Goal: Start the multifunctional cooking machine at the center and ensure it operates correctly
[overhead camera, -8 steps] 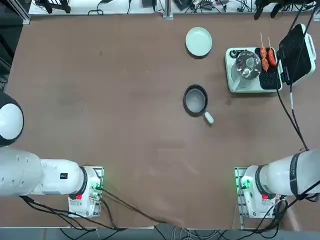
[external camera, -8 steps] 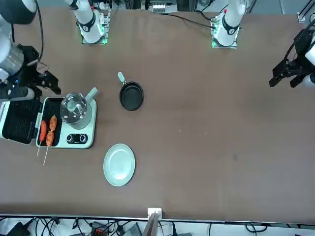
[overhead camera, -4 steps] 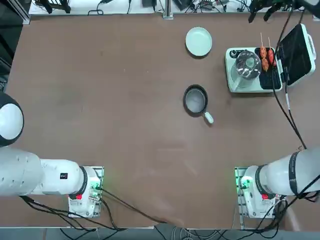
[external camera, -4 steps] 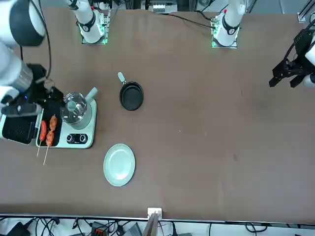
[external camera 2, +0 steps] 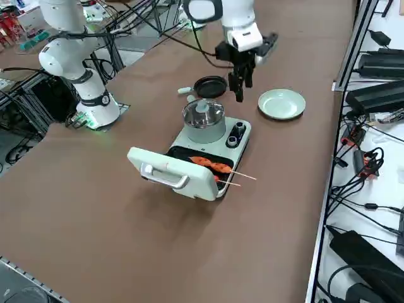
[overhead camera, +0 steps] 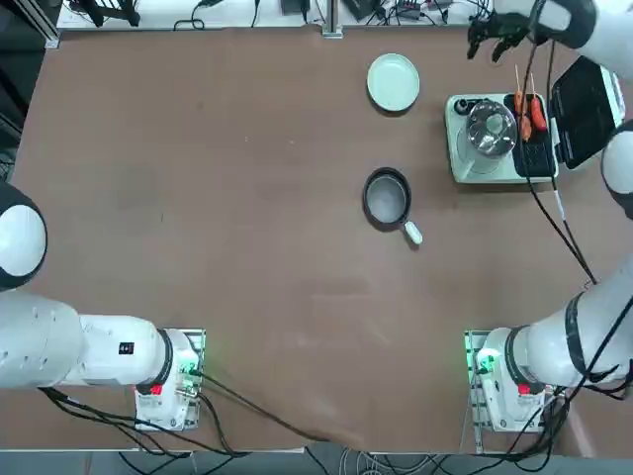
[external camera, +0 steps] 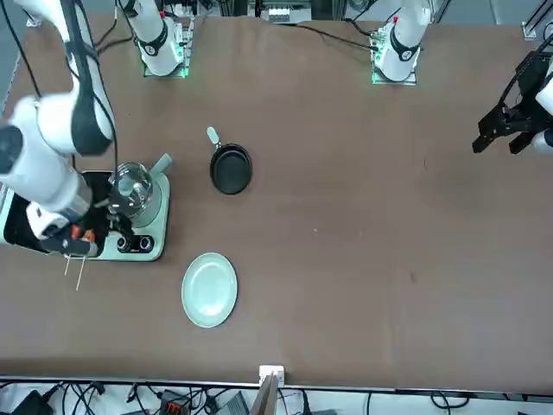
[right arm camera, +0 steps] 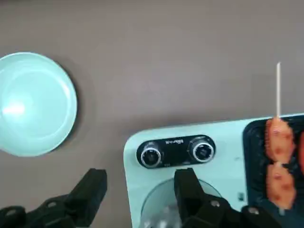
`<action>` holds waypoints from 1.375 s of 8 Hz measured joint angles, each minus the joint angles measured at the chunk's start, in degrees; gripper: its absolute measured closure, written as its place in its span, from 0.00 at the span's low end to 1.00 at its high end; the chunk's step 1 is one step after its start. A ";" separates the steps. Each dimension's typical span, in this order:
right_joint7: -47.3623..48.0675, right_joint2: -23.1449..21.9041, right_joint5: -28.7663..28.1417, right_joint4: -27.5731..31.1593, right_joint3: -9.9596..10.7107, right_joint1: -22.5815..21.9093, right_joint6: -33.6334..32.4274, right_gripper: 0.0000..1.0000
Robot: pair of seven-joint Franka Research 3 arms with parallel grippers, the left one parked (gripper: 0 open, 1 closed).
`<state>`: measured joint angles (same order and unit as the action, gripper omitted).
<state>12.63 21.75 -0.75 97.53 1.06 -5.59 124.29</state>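
On the brown table, beside a pale plate, sits the cooking machine, while the right gripper, seemingly above its control-panel edge, points downward, fingers spread and empty.

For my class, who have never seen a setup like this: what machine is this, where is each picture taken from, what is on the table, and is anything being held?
It is a pair of robot arms at a table; only the right one is working. One picture looks straight down, one faces the robot, one looks from its right side, and one comes from the right wrist. On the table are a pale green cooking machine with its lid raised, a lidded glass pot and skewered food on it, a small black pan and a pale plate. The right gripper holds nothing: its fingers are apart, above the table near the machine's two knobs.
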 joint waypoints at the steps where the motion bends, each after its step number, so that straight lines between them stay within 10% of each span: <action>1: 1.68 2.25 0.01 -0.03 0.00 -0.14 1.12 0.15; 11: 10.03 10.66 0.00 -0.09 0.58 -0.18 1.85 0.31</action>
<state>22.67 32.41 -0.75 97.44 1.64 -5.77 126.14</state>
